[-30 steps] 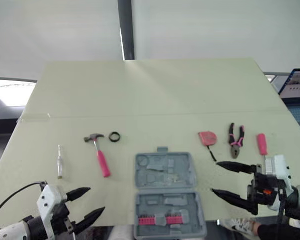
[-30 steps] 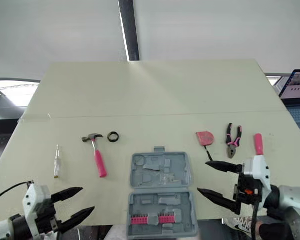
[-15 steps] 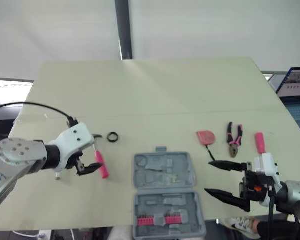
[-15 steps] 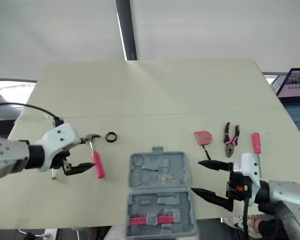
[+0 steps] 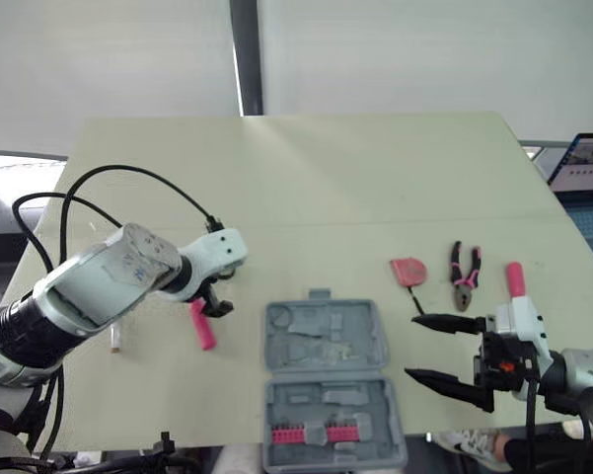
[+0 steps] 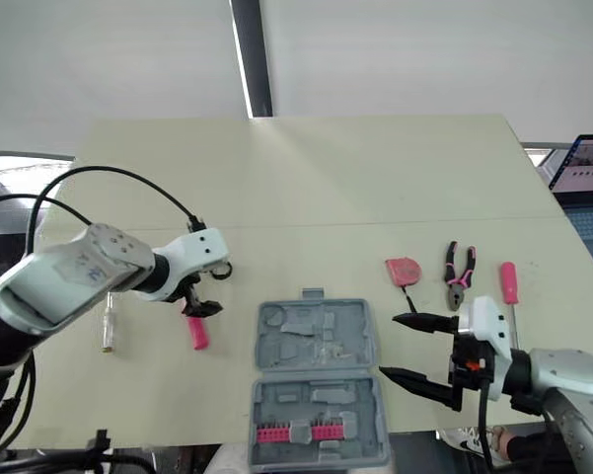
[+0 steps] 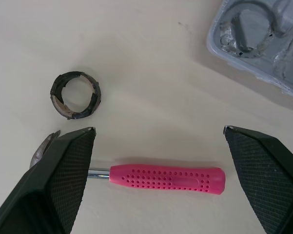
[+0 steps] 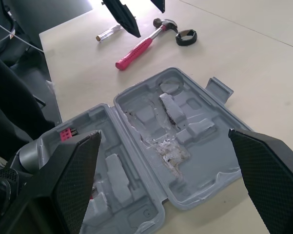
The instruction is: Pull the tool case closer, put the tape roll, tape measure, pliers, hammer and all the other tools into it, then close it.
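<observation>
With left pincer (image 7: 158, 130) gaping wide over the pink hammer (image 7: 166, 179), flat on the bench (image 5: 306, 188) left of the open tool case (image 5: 328, 341), move past the hammer to the tape roll (image 7: 76, 94), lower over it, then close firmly.

A pale yellow-green table (image 6: 306, 178) bears an open grey plastic tool case (image 6: 319, 380) at its near edge. Left of the case lie a pink-handled hammer (image 6: 196, 332), a black tape roll (image 7: 76, 95) and a small clear-handled screwdriver (image 6: 109, 326). Right of the case lie a pink tape measure (image 6: 402, 270), pink-and-black pliers (image 6: 458, 276) and a pink-handled screwdriver (image 6: 507, 282).
</observation>
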You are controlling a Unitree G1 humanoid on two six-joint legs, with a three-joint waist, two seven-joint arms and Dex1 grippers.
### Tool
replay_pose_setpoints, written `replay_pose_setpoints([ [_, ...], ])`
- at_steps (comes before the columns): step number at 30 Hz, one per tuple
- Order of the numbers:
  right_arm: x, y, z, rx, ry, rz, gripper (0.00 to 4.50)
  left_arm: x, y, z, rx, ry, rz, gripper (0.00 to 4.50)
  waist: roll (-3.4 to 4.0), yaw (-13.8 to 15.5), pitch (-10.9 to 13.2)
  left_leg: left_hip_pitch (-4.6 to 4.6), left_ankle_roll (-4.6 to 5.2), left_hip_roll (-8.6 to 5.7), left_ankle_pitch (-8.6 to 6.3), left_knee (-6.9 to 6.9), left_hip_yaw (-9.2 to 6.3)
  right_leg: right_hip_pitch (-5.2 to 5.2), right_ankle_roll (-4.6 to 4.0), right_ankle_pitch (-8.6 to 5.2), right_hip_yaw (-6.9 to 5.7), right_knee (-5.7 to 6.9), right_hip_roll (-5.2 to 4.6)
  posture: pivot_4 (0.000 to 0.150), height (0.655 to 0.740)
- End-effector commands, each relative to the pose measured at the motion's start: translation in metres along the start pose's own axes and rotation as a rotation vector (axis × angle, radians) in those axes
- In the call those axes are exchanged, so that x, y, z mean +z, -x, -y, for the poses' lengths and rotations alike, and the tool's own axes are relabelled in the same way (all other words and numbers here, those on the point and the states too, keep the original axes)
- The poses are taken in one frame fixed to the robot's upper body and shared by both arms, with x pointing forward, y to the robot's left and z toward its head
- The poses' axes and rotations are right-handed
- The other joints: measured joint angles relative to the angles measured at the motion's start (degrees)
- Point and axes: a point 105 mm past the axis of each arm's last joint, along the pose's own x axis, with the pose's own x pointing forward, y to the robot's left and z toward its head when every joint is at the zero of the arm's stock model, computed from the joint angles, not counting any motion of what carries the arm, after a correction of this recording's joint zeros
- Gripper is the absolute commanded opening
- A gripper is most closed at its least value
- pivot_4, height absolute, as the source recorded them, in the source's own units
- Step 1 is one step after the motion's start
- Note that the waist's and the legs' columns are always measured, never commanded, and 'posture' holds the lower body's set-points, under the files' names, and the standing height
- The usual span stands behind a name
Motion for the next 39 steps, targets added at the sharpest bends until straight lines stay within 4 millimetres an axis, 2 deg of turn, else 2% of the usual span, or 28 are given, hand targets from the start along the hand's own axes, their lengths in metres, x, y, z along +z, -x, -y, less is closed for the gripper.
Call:
replay_pose_setpoints([
  [1, 0.008, 0.004, 0.001, -0.015, 0.041, 0.009, 4.42, 0.006, -0.003, -0.014, 0.065, -0.04, 0.002, 4.5, -0.01, -0.01, 0.0, -0.01, 0.0, 0.01, 0.0, 0.0, 0.0, -0.01, 0.0, 0.0, 0.0, -0.02, 0.0, 0.15, 0.7373],
  [16, 0.013, 0.012, 0.001, -0.068, 0.06, -0.005, 4.42, 0.006, -0.046, -0.025, 0.055, -0.097, -0.026, 4.5, -0.06, 0.17, 0.04, -0.07, 0.02, -0.01, -0.01, 0.13, -0.02, -0.01, 0.01, 0.01, -0.05, 0.03, -0.01, 0.15, 0.7373],
  [32, 0.008, 0.02, -0.002, -0.108, 0.052, -0.021, 4.42, 0.006, -0.068, -0.032, 0.041, -0.084, -0.044, 4.5, -0.07, 0.14, 0.04, -0.08, 0.03, -0.01, -0.01, 0.17, -0.05, 0.0, 0.01, 0.01, -0.1, 0.07, -0.01, 0.15, 0.7373],
  [39, 0.009, 0.02, -0.005, -0.116, 0.047, -0.019, 4.42, -0.001, -0.073, -0.032, 0.026, -0.08, -0.068, 4.5, -0.06, 0.16, 0.04, -0.07, 0.04, -0.01, -0.02, 0.21, -0.04, 0.02, 0.01, 0.01, -0.1, 0.1, -0.02, 0.15, 0.7373],
])
